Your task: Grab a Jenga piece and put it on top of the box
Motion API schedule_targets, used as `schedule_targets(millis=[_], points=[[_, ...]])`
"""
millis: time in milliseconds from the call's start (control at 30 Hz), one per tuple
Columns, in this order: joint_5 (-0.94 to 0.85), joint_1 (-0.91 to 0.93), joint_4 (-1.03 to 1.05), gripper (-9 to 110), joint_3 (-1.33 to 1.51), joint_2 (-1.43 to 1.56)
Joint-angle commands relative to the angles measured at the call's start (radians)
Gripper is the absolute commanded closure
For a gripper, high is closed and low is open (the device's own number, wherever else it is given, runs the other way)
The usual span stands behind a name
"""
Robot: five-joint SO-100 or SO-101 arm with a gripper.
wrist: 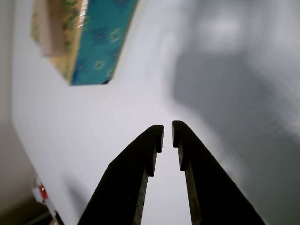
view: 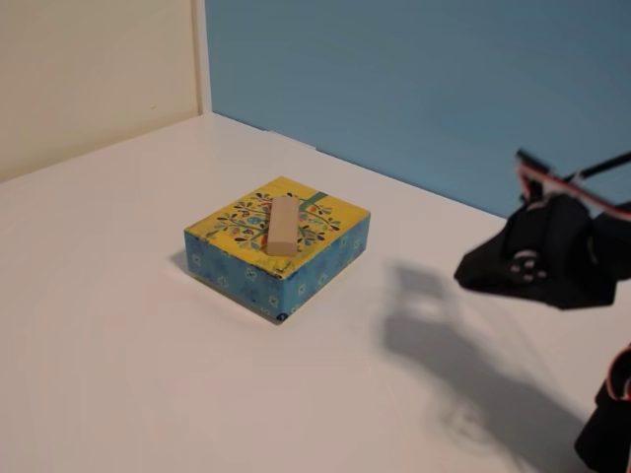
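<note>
The Jenga piece (view: 283, 225), a plain tan wooden block, lies flat on the yellow tree-patterned lid of the box (view: 325, 258), roughly at its centre. The box has blue sides and sits in the middle of the white table. My black gripper (view: 468, 276) hovers above the table well to the right of the box, apart from it. In the wrist view the gripper (wrist: 168, 133) has its jaws almost together with only a thin slit and nothing between them. The box (wrist: 101, 42) is blurred at the upper left there, with the Jenga piece (wrist: 47, 28) on its lid.
White table (view: 118, 345) with a cream wall at the back left and a blue wall (view: 424, 79) behind. The arm's shadow falls on the table right of the box. The arm's base (view: 606, 434) stands at the lower right corner.
</note>
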Motion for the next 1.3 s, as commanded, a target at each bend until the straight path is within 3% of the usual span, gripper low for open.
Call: schedule_targets(millis=[0,1267], points=[[-0.018,0.04,-0.012,101,0.028,0.006],[-0.023,0.107,-0.043,101,0.107,0.006]])
